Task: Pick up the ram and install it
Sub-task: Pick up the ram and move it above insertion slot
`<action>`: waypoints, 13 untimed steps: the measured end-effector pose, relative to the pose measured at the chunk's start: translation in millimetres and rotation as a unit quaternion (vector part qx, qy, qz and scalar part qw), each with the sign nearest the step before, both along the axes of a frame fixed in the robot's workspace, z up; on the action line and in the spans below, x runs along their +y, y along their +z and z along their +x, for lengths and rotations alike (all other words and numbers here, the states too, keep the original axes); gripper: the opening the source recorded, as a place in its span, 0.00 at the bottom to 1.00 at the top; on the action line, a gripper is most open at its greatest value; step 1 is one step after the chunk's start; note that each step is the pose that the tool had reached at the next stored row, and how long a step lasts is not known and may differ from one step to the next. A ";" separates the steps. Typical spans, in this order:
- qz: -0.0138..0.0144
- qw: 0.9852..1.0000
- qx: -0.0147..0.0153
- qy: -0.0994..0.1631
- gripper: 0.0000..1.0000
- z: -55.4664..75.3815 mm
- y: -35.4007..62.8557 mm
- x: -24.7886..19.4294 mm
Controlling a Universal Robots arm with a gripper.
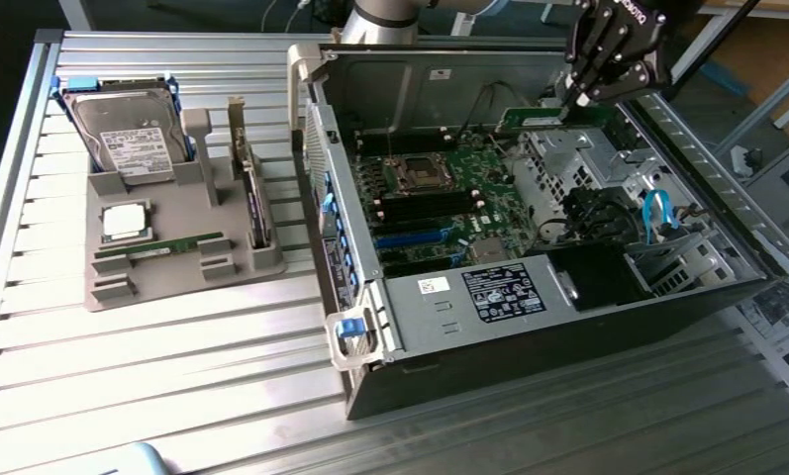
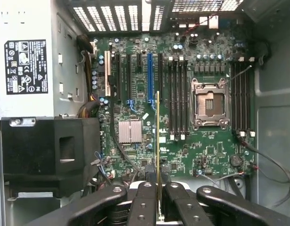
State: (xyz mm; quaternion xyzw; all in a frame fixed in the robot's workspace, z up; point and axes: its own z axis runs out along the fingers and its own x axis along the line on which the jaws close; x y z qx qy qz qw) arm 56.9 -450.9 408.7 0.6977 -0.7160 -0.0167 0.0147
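Note:
The ram (image 1: 550, 121), a thin green stick, hangs over the open computer case (image 1: 527, 297) with my gripper (image 1: 583, 99) shut on its top edge. In the wrist view the ram (image 2: 157, 136) is seen edge-on, clamped between my black fingers (image 2: 144, 202), with my gripper (image 2: 158, 190) above the green motherboard (image 2: 135, 84). The stick hangs apart from the board, over the area between the blue slot (image 2: 150, 77) and the black memory slots (image 2: 178, 99). A second ram stick (image 1: 172, 246) stands on its long edge in the grey holder (image 1: 169, 282).
The grey holder also carries a hard drive (image 1: 130, 139) and a square silver CPU (image 1: 126, 220). Inside the case are the CPU socket (image 2: 210, 103), more memory slots (image 2: 241, 94), a black fan shroud (image 2: 51, 155), the power supply (image 2: 27, 61) and loose cables (image 2: 267, 165).

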 end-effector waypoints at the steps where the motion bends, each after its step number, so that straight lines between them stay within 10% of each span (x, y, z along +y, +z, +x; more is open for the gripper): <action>1: 0.000 1.000 0.000 0.000 0.13 0.0 0.1 2.2; 8: -0.003 1.000 0.000 -0.001 0.13 0.0 0.0 18.1; 13: -0.003 1.000 0.000 -0.001 0.13 0.0 0.0 19.7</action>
